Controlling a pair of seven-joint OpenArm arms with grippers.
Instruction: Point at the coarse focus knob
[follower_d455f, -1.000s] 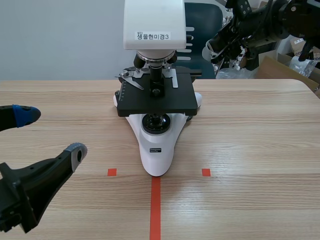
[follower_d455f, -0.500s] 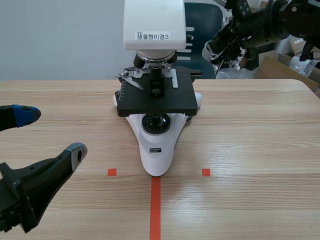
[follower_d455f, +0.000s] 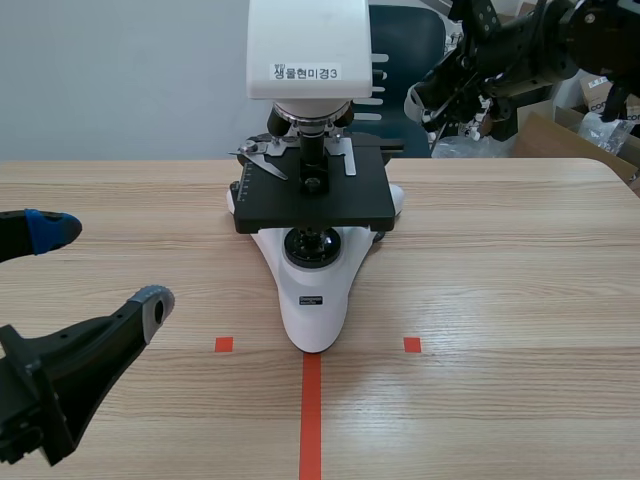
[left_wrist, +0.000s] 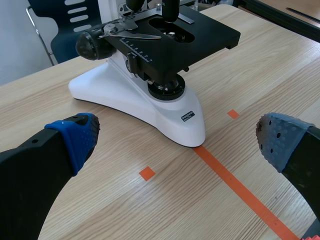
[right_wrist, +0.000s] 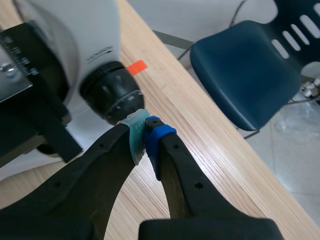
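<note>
Our right hand (right_wrist: 145, 132) is clenched on nothing, tips just at the coarse focus knob (right_wrist: 110, 97) at its 11 o'clock, on the microscope's (follower_d455f: 310, 200) side. Left hand (follower_d455f: 100, 265) hangs released over the tabletop (follower_d455f: 500, 260), at the microscope's 8 o'clock.

Glossy white microscope base (follower_d455f: 332, 288), matt black stage (follower_d455f: 290, 208), ridged black coarse focus knob (right_wrist: 111, 97), wood-grain table (follower_d455f: 500, 280)

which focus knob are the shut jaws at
The right-side knob: the right arm's shut jaws sit at its rim. The left-side knob has nothing near it.
</note>
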